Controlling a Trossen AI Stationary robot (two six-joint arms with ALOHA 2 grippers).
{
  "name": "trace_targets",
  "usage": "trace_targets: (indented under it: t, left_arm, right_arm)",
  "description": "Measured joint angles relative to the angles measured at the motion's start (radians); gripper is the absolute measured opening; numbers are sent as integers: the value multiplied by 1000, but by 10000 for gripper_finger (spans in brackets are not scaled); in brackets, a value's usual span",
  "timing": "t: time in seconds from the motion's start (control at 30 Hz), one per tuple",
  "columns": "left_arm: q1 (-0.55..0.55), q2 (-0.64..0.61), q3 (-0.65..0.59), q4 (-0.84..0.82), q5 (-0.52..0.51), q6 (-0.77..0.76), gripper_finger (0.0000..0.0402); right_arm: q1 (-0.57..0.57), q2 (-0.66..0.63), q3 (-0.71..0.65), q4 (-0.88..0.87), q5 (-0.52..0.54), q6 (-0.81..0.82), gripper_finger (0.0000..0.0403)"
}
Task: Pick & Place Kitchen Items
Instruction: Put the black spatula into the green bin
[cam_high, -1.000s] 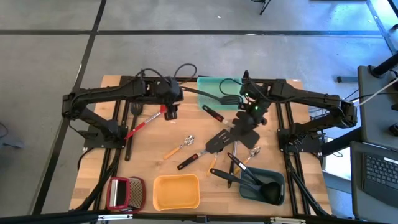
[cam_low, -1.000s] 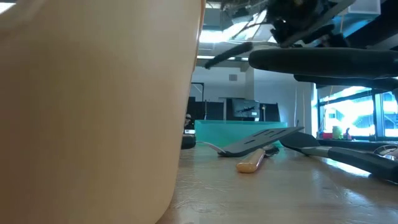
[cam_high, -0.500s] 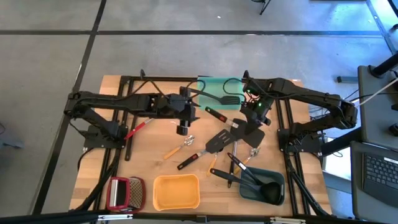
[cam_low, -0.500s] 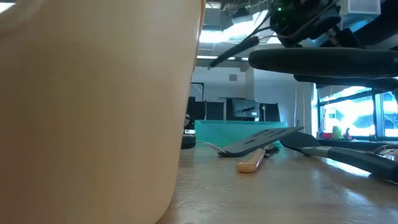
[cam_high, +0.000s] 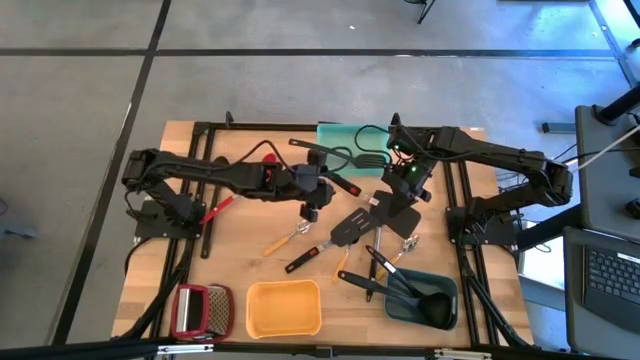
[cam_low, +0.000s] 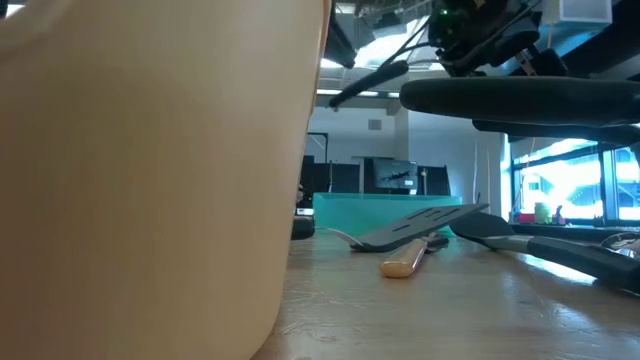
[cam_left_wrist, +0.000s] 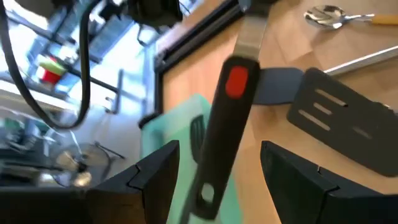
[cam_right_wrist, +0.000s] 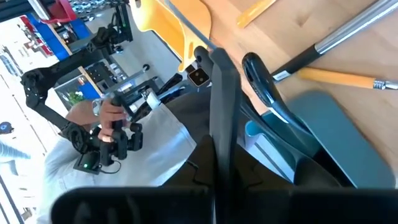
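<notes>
— Sorting's partly done? What's in trays?

— Some tools sit in my grey-blue tray (cam_high: 425, 300); several lie loose mid-table. My right gripper (cam_high: 392, 200) clamps a black turner (cam_high: 393, 213); my left gripper (cam_left_wrist: 214, 186) hangs spread above a black-handled tool (cam_left_wrist: 224, 130).

Left pincer (cam_high: 311, 207) reached farther across the table (toward the centre), red spoon (cam_high: 218, 208) left behind
</notes>
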Motion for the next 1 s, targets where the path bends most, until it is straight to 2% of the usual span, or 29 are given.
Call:
trace_targets:
  t: [0.27,0.6,0.83,1.0]
  left_arm:
    - [34,42,0,48,60,19,220]
    - [44,134,0,108,59,69,219]
    - [41,141,0,215,57,95,218]
    - [50,141,0,229,73,100,212]
  right_arm:
    - [6,0,0,8,47,3,6]
    - [6,0,0,13,47,6,6]
    - [6,0,0,21,47,6,6]
    - [6,0,0,25,47,6,6]
